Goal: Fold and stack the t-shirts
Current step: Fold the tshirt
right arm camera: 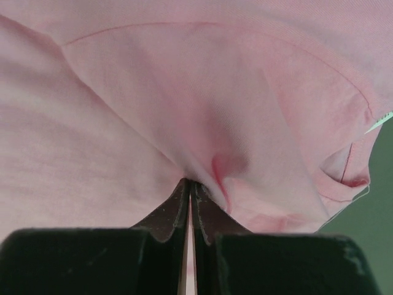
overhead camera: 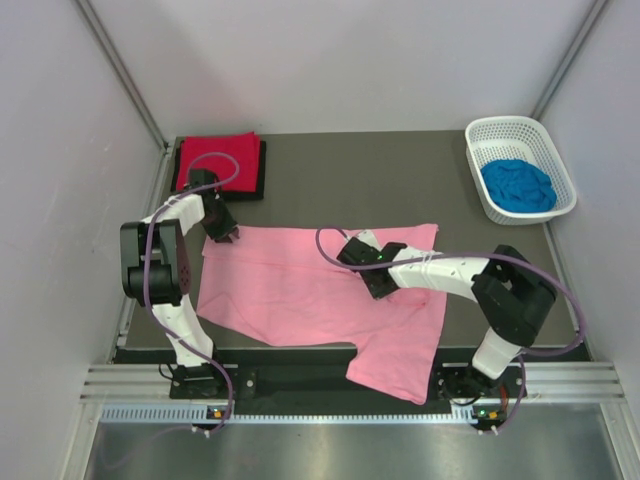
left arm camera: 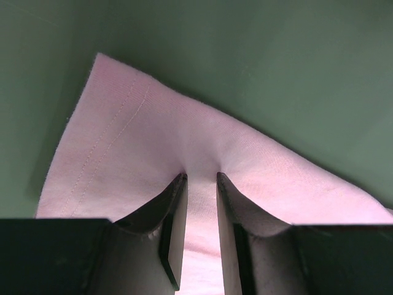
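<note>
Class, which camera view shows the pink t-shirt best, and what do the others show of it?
The top external view: it takes in the whole pink t-shirt, spread on the table. The left wrist view shows only a hemmed corner under the part-open left gripper; the right wrist view only a bunched fold in the right gripper.

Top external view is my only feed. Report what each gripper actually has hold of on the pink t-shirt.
Observer: In the left wrist view, the left gripper holds nothing; it is part open over the pink t-shirt next to a double-stitched hem, near a corner.
Operator: Now the right one.
Observer: In the right wrist view, the right gripper is shut. A thin sliver of pink cloth sits between its fingers, and the fabric puckers at the tips.
Operator: Tell me if the left corner is off the table.
Observer: It seems not: the corner lies flat on the table.
</note>
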`<state>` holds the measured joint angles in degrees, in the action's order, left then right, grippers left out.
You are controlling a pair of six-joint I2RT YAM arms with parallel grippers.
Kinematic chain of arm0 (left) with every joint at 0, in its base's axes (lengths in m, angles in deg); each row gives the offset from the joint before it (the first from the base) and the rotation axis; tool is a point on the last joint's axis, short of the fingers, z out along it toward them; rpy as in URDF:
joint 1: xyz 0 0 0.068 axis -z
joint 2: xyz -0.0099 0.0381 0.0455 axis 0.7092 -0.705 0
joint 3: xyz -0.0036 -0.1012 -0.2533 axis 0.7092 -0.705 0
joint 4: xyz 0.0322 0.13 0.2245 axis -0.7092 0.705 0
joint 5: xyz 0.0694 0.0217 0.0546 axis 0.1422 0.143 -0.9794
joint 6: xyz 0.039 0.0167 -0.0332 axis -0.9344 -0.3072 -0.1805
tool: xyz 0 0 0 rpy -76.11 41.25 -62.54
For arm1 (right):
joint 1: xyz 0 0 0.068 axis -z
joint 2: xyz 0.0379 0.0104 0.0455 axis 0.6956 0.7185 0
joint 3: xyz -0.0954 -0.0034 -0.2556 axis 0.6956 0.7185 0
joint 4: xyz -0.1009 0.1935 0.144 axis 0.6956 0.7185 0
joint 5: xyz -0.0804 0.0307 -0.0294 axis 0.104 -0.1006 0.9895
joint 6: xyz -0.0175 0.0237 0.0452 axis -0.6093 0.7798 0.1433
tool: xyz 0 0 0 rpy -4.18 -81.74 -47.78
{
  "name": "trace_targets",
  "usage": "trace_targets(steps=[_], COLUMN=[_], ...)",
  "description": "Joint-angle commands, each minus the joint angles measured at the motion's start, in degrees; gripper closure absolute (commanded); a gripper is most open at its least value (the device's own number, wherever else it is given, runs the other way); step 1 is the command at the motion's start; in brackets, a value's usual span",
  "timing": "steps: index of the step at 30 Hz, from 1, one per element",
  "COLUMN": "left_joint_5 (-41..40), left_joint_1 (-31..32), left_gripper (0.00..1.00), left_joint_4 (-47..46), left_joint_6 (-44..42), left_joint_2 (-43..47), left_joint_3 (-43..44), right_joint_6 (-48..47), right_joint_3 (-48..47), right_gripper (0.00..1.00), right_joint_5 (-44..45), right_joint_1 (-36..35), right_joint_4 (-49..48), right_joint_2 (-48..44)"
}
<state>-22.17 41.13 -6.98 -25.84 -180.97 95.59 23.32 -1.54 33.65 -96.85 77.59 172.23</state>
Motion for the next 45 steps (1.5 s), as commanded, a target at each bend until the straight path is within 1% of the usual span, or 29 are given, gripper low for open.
trace_targets(steps=[1,12,22,28,35,36,37,39,41,42,45], left_joint_5=[-1.77,-3.09,-3.88,-3.88,-3.88,-3.79,-5.53,-5.55,-5.37,-5.2,-5.28], left_joint_1=[-0.27,-0.27,-0.27,-0.27,-0.27,-0.27,-0.19,-0.27,-0.27,-0.27,-0.27], left_gripper=[0.69,0.69,0.69,0.69,0.69,0.69,0.69,0.69,0.69,0.69,0.69], left_joint_4=[-0.11,0.42,0.94,1.29,1.38,1.47,1.47,1.56,1.82,1.91,1.82], left_joint_6=[-0.15,-0.42,-0.68,-0.85,-0.94,-0.94,-0.86,-0.86,-0.94,-1.03,-1.03], left_joint_2=[-0.27,-0.62,-1.24,-1.41,-1.41,-1.41,-1.41,-1.41,-1.5,-1.33,-1.06], left_joint_3=[0.12,0.74,1.0,1.27,1.27,1.27,1.27,1.44,1.62,1.7,1.71], right_joint_6=[-1.78,-3.97,-5.3,-4.94,-4.59,-4.59,-4.51,-4.24,-4.07,-4.15,-4.07], right_joint_3=[-3.15,-3.15,-0.69,0.28,2.65,2.91,3.61,5.19,6.42,6.95,8.01], right_gripper=[1.0,1.0,1.0,1.0,1.0,1.0,1.0,1.0,1.0,1.0,0.98], right_joint_5=[-3.46,-11.29,-16.13,-17.27,-20.61,-21.75,-22.72,-25.43,-25.63,-27.63,-28.0], right_joint_1=[0.65,2.32,2.94,2.94,4.08,4.52,4.78,5.66,6.28,6.98,7.6], right_joint_4=[0.98,-0.16,-0.43,-0.43,-2.62,-3.15,-3.68,-5.25,-6.66,-7.54,-7.46], right_joint_2=[-5.6,-9.3,-12.2,-13.96,-16.06,-16.33,-16.68,-17.64,-18.09,-17.91,-16.68])
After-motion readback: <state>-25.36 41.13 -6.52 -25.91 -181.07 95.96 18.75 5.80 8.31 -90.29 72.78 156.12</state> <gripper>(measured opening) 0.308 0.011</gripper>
